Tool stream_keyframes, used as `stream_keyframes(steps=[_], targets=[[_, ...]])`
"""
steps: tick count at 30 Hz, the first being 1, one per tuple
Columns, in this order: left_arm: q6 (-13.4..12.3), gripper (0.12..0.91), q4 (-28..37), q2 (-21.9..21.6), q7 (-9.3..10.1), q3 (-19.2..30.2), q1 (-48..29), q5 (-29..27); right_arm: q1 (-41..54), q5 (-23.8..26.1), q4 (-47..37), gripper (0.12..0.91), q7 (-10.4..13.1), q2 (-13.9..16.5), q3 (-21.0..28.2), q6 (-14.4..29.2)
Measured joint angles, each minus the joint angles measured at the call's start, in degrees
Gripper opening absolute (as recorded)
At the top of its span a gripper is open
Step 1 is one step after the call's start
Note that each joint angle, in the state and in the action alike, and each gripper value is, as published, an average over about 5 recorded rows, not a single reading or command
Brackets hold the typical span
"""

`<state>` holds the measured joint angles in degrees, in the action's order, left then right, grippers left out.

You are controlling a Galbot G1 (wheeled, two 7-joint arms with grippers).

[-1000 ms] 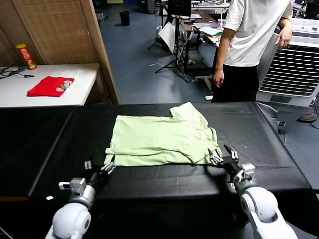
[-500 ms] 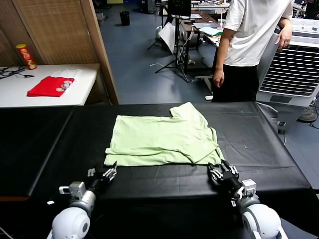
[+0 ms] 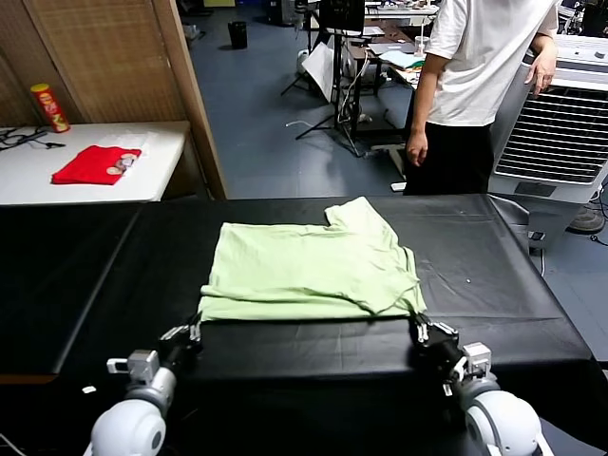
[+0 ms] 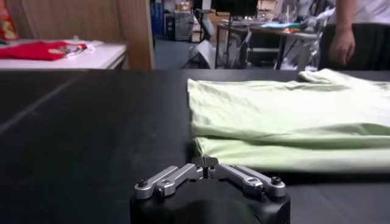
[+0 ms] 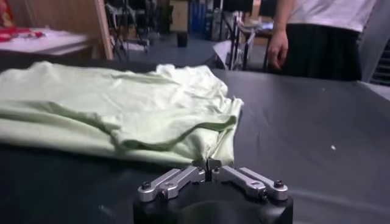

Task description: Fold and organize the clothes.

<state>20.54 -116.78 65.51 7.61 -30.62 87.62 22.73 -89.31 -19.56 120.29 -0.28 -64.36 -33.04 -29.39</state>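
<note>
The pale green T-shirt [image 3: 304,266] lies flat, partly folded, on the black table [image 3: 494,256]. My left gripper [image 3: 193,332] sits at the shirt's near left corner. In the left wrist view the left gripper [image 4: 206,164] has its fingertips pressed together where the T-shirt [image 4: 286,122] hem ends. My right gripper [image 3: 419,328] is at the near right corner. In the right wrist view the right gripper [image 5: 207,163] is shut with the T-shirt [image 5: 122,103] fabric running down into its tips.
A person in a white top [image 3: 480,85] stands behind the table's far right. A white side table [image 3: 38,180] at the far left holds a red cloth [image 3: 95,163] and a can [image 3: 49,106]. A wooden panel [image 3: 123,57] and an air cooler [image 3: 560,133] flank the back.
Both grippers went from open to shut at the shirt's near corners and drew slightly toward the table's near edge. The near hem now lies straighter.
</note>
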Motion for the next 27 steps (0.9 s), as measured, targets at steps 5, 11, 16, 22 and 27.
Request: stream_keyframes(steps=[5, 11, 16, 22, 27], targets=[[0.10, 0.128, -3.54, -1.15, -0.31, -0.80, 4.48, -1.71, -3.99, 0.05, 3.35, 0.128, 0.84, -0.65, -0.74, -1.01], [0.30, 0.128, -6.50, -1.57, -0.30, -2.05, 9.85, -2.60, -7.97, 0.05, 6.96, 0.284, 1.04, -1.97, -1.64, -2.07], [1.05, 0.173, -8.53, -1.49, 0.32, -3.00, 13.20, -2.65, -10.65, -0.53, 10.88, 0.532, 1.34, -2.08, -2.84, -3.94], [2.79, 0.477, -11.49, -1.57, 1.56, -4.12, 15.94, -2.44, -9.89, -4.32, 14.64, 0.776, 1.23, -0.75, -5.05, -3.73], [4.28, 0.734, -13.90, -1.56, 1.83, -5.45, 15.19, 0.32, -1.57, -5.27, 10.59, 0.798, 1.30, 1.13, -4.09, -0.55]])
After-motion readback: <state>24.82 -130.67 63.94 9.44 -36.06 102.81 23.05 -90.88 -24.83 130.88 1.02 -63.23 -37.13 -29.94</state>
